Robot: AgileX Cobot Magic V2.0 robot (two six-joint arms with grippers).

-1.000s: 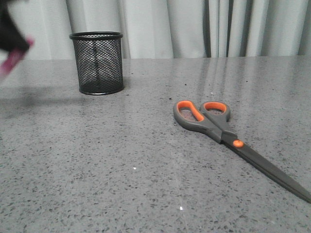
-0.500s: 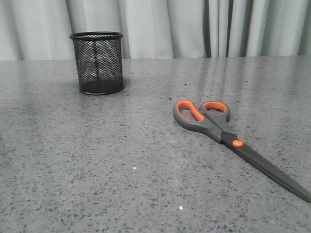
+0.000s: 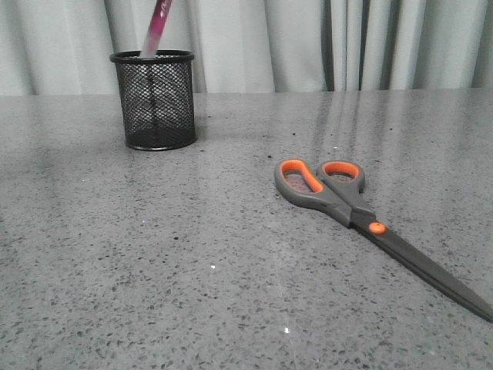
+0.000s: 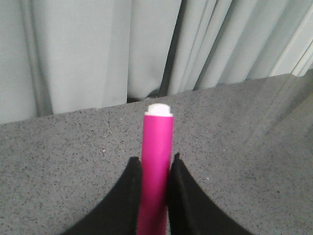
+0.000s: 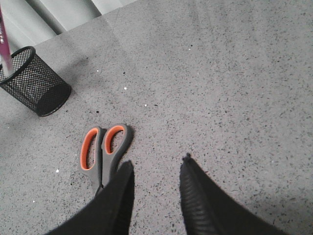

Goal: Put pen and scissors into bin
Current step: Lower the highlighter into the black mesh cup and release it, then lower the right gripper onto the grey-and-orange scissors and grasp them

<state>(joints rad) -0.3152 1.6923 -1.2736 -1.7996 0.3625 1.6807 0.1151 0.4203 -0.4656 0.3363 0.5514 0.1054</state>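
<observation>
The black mesh bin [image 3: 154, 100] stands upright at the far left of the table. The pink pen [image 3: 159, 23] hangs tilted over it, its pale lower end at the rim's opening. My left gripper [image 4: 155, 159] is shut on the pen [image 4: 157, 147]; the gripper itself is above the front view. The scissors [image 3: 350, 204] lie flat at the right, orange-lined loops toward the bin, blades toward the near right. My right gripper [image 5: 156, 164] is open and empty above the table beside the scissors [image 5: 102, 152]. The right wrist view also shows the bin [image 5: 34, 81] and the pen [image 5: 4, 44].
A pale curtain [image 3: 308, 42] hangs behind the table's far edge. The grey speckled table [image 3: 192, 254] is bare between the bin and the scissors and toward the front.
One second ago the pen and left gripper were blurred at the left edge, then out of view. Now the pen has come in from above, over the bin. The scissors have not moved.
</observation>
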